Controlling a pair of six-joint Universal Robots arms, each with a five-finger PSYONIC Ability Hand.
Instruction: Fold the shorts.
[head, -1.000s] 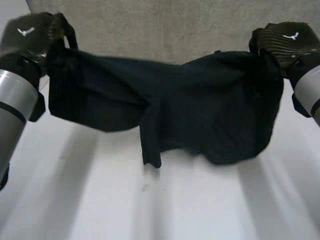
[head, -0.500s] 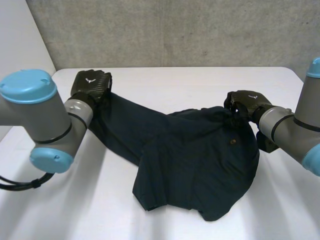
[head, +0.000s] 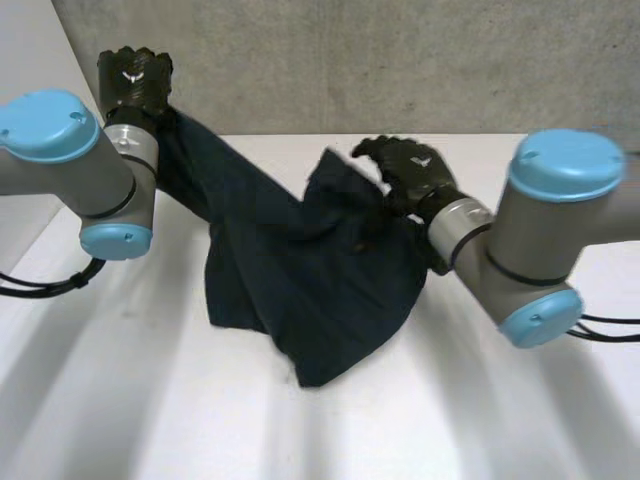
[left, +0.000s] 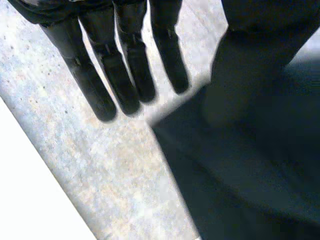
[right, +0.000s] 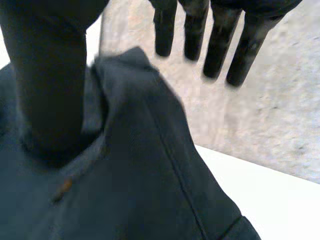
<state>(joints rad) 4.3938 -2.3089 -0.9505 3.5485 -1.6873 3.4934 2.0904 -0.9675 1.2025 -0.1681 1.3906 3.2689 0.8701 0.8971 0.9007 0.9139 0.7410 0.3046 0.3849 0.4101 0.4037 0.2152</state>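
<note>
Nearest you, the dark shorts (head: 300, 270) lie bunched on the middle of the desk (head: 200, 420), their lower end pointing toward the near edge. From there the cloth rises two ways. Your right robot hand (head: 405, 165) sits over the shorts' upper right end, toward the desk's far edge. Its fingers (right: 220, 40) are straight and spread, clear of the cloth, with the fabric lying beside the thumb. Farthest off, your left robot hand (head: 135, 75) hangs high above the far left corner, fingers (left: 120, 75) straight and parted, the shorts' other end reaching up to its thumb side
</note>
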